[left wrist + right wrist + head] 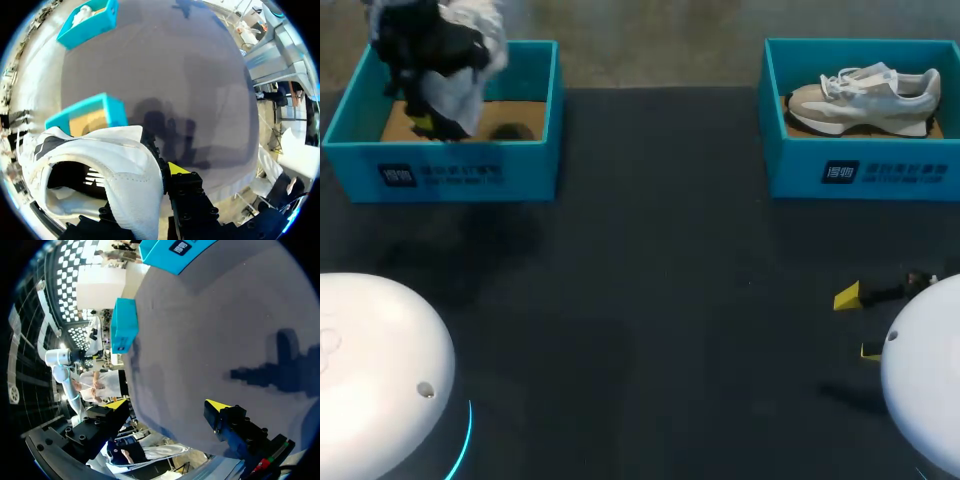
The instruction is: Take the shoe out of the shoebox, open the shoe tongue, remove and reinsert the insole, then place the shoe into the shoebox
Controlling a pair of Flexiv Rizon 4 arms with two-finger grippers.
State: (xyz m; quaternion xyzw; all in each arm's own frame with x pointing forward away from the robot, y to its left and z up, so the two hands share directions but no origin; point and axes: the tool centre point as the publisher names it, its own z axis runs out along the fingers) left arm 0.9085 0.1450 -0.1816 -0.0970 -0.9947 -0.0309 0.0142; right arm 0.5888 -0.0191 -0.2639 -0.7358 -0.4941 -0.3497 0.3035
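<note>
In the head view a white shoe (470, 55) with dark trim hangs above the left teal shoebox (450, 165), with my left gripper (424, 118) shut on it. The left wrist view shows the same white shoe (100, 160) close up, its opening towards the camera. My left gripper (152, 177) clamps the shoe's collar wall, and only one yellow fingertip (177, 168) shows. The left shoebox (90, 112) lies under the shoe. My right gripper (858, 322) stands open and empty low over the table at the right, its fingers (116, 404) spread wide.
A second teal shoebox (860, 165) at the back right holds a beige and white sneaker (865, 95); the left wrist view has that box (87, 22) far ahead. Dark table cloth (650, 300) spreads between the boxes and my arms. Two teal boxes (125, 325) show ahead of my right gripper.
</note>
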